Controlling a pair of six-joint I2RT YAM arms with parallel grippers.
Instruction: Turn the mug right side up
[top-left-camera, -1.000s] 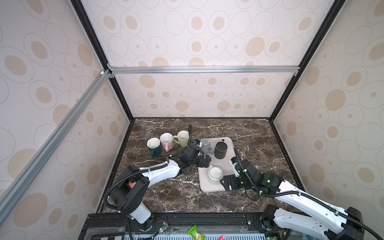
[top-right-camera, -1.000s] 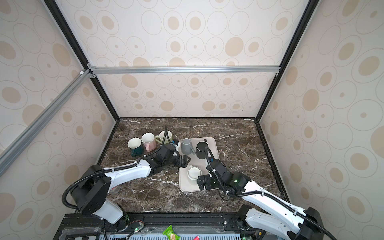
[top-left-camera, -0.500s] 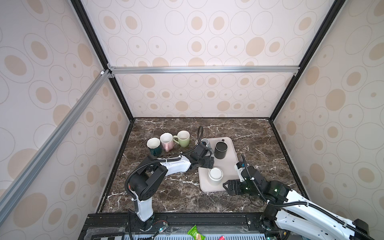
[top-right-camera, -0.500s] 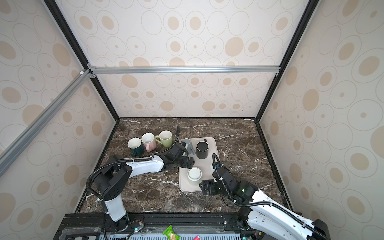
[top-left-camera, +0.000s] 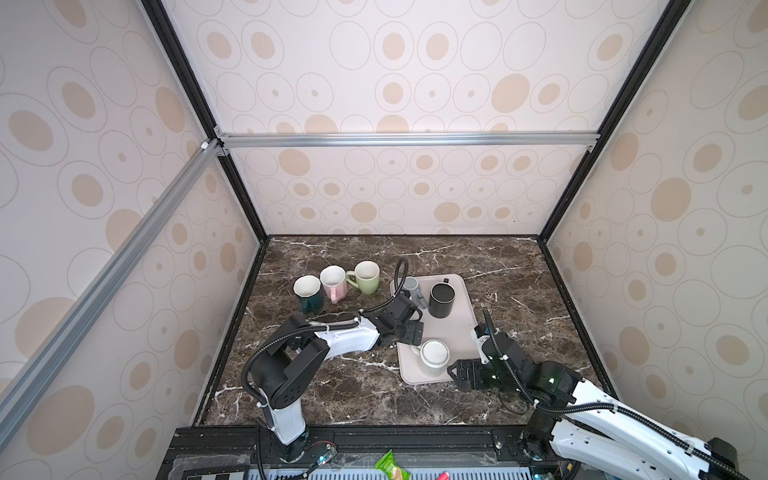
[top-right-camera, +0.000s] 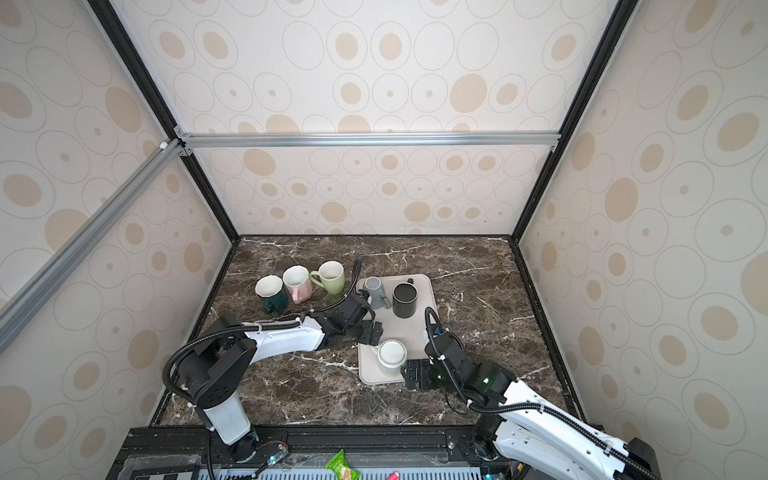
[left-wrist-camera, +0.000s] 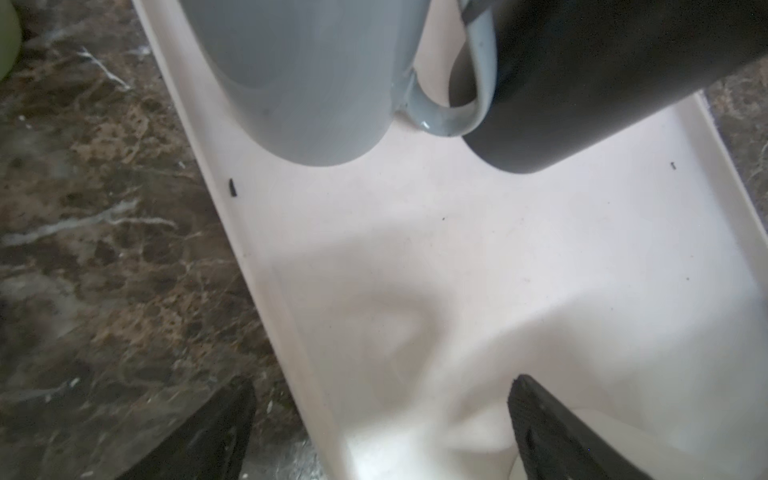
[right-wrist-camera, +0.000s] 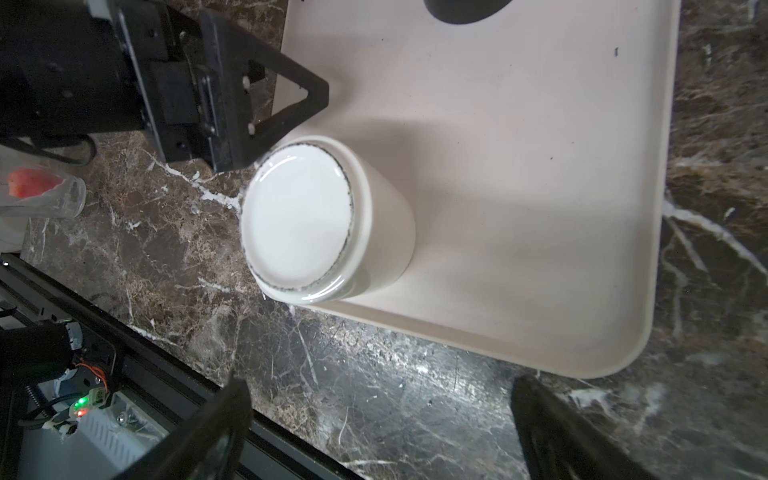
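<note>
A white mug (top-left-camera: 434, 356) (top-right-camera: 391, 355) stands upside down, base up, at the front of the cream tray (top-left-camera: 461, 328) (top-right-camera: 424, 324). In the right wrist view the white mug (right-wrist-camera: 307, 220) fills the middle, near the tray's (right-wrist-camera: 540, 208) front edge. My left gripper (top-left-camera: 409, 333) (top-right-camera: 371, 332) (left-wrist-camera: 382, 419) hangs open and empty over the tray's left rim, just behind the mug. My right gripper (top-left-camera: 456, 374) (top-right-camera: 414, 374) (right-wrist-camera: 380, 428) is open and empty over the marble, by the tray's front right corner and to the right of the mug.
A grey mug (top-left-camera: 411, 287) (left-wrist-camera: 299, 83) and an upright black mug (top-left-camera: 441, 300) (left-wrist-camera: 602, 83) stand at the back of the tray. Dark green (top-left-camera: 308, 294), pink (top-left-camera: 334, 284) and light green (top-left-camera: 367, 277) mugs stand upright on the marble to the left.
My left gripper has come down at the tray's left edge, just behind the white mug. My right gripper has stayed close to the tray's front right corner.
</note>
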